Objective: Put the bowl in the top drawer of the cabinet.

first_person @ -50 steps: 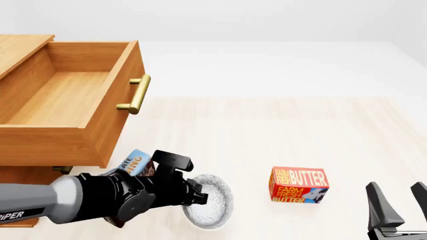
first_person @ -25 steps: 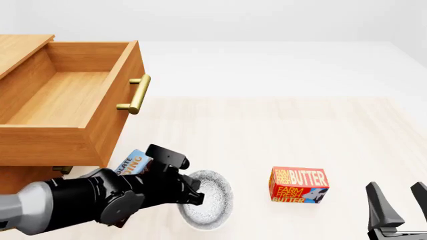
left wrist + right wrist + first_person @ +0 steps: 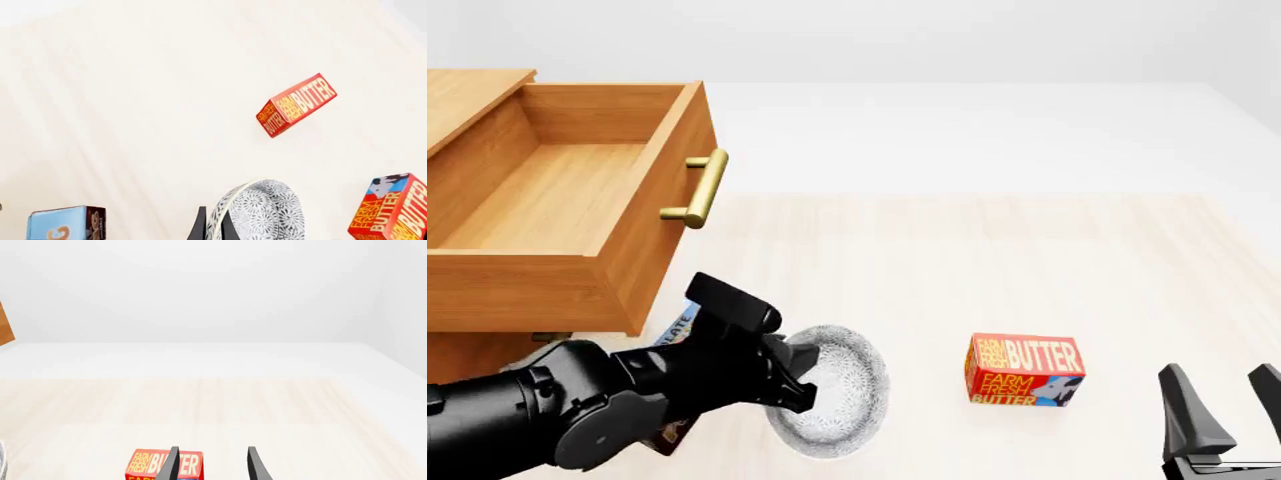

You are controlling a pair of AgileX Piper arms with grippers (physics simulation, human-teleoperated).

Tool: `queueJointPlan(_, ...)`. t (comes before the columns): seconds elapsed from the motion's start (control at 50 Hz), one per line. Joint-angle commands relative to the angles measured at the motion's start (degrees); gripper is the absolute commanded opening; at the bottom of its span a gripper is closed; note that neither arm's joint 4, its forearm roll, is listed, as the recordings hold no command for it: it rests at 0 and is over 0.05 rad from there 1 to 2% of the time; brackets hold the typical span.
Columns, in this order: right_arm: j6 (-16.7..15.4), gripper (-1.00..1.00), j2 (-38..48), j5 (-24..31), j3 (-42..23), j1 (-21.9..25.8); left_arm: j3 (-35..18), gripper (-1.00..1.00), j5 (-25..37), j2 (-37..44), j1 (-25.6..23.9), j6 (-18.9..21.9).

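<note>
The patterned white bowl [image 3: 834,395] hangs tilted just above the table, in front of the cabinet [image 3: 467,95]. My left gripper [image 3: 797,372] is shut on its rim from the left. In the left wrist view the bowl [image 3: 263,212] stands on edge, with my left gripper [image 3: 212,225] pinching its rim. The top drawer [image 3: 647,240] is pulled out and empty, its brass handle [image 3: 698,190] facing right. My right gripper [image 3: 1228,415] stands open at the near right, holding nothing, and in its own view the right gripper [image 3: 212,465] has its fingers apart.
A red butter box [image 3: 1025,370] lies to the right of the bowl. The left wrist view shows one butter box [image 3: 297,105] and a second one [image 3: 390,210]. A blue snack box [image 3: 681,328] sits behind my left arm, by the cabinet's base.
My left arm has drawn back to the left and risen a little, carrying the bowl with it. The right arm has not moved.
</note>
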Motion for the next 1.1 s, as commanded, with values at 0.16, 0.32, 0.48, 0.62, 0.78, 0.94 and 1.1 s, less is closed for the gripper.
queueJointPlan(0.16, -0.02, 1.0, -0.07, 0.02, 0.04, 0.0, -0.76, -1.0, 2.67, -9.54, 0.29, 2.78)
queueJointPlan(0.32, -0.03, 1.0, -0.07, 0.02, 0.03, 0.0, -1.52, -1.0, 3.57, -11.44, 0.32, 3.55)
queueJointPlan(0.48, -0.03, 1.0, -0.07, 0.02, 0.03, 0.0, -2.52, -1.0, 5.04, -13.9, 1.04, 4.39)
queueJointPlan(0.62, -0.02, 1.0, -0.06, 0.02, 0.04, 0.01, -3.78, -1.0, 6.55, -16.24, 1.74, 5.24)
queueJointPlan(0.78, -0.03, 1.0, -0.07, 0.02, 0.03, 0.0, -4.51, -1.0, 7.83, -18.82, 1.28, 5.71)
queueJointPlan(0.94, -0.02, 1.0, -0.07, 0.02, 0.04, 0.0, -5.54, -1.0, 8.74, -19.73, 2.66, 6.71)
queueJointPlan(1.1, -0.01, 1.0, -0.07, 0.01, 0.04, 0.01, -7.22, -1.0, 10.28, -21.68, 3.74, 7.4)
